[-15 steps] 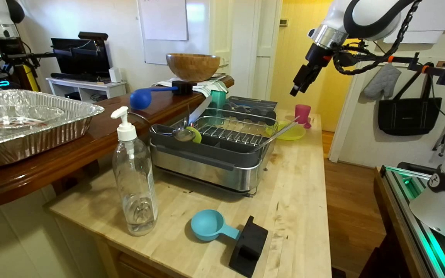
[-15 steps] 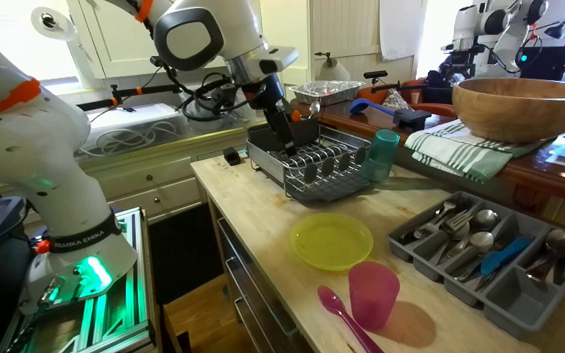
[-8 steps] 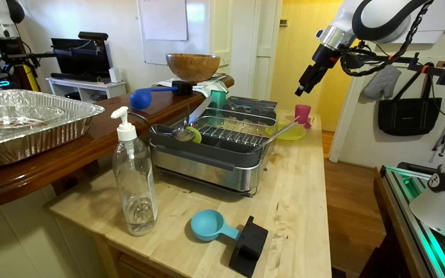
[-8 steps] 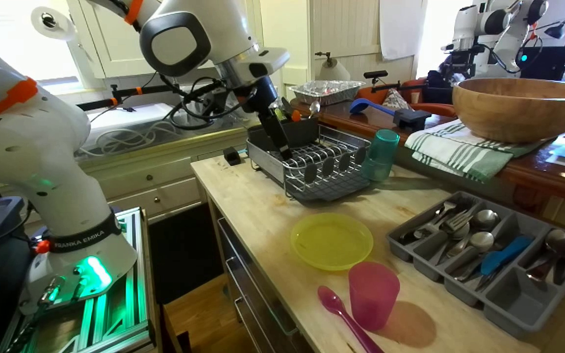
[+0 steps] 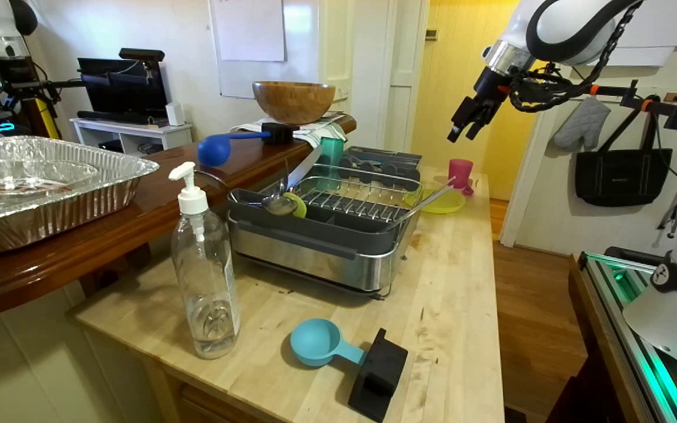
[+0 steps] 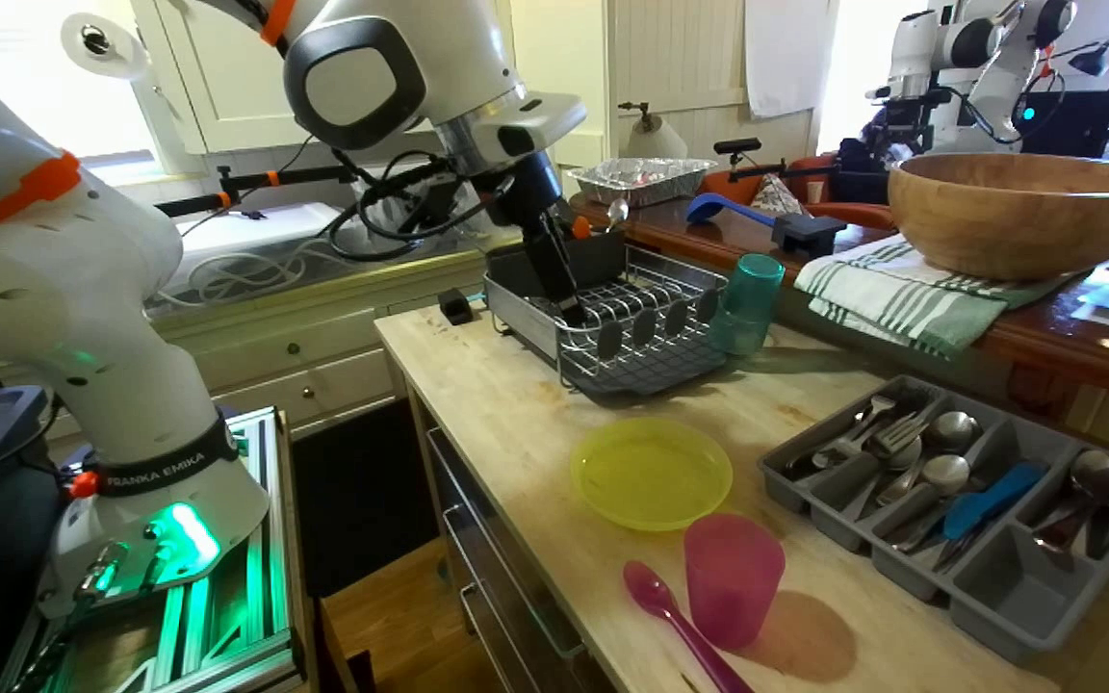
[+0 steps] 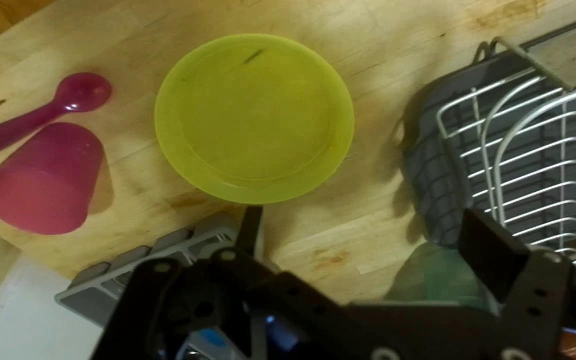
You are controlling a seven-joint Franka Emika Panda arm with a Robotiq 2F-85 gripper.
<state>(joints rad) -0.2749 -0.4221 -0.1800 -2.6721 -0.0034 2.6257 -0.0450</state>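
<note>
My gripper (image 7: 360, 225) is open and empty, its two black fingers (image 7: 495, 252) wide apart in the wrist view. It hangs in the air above the counter; in both exterior views the gripper (image 5: 462, 136) (image 6: 574, 316) points down and tilts. A yellow plate (image 7: 255, 117) lies flat on the counter ahead of the fingers. A pink cup (image 7: 45, 180) stands beside a pink spoon (image 7: 80, 92). The dish rack (image 7: 538, 170) is on the right, and a teal cup (image 7: 448, 280) is partly hidden behind a finger. A grey cutlery tray (image 7: 93, 300) is partly hidden by the gripper.
The cutlery tray (image 6: 1026, 616) holds forks, spoons and a blue utensil. A pump bottle (image 5: 206, 294) and a light-blue scoop (image 5: 318, 343) with a black block (image 5: 378, 376) stand near the counter's end. A wooden bowl (image 6: 1026, 212) and foil tray (image 5: 97, 170) sit on the raised ledge.
The gripper's fingers have stayed wide apart. The arm shifted slightly away from the rack and then partly back. The objects on the counter have not moved.
</note>
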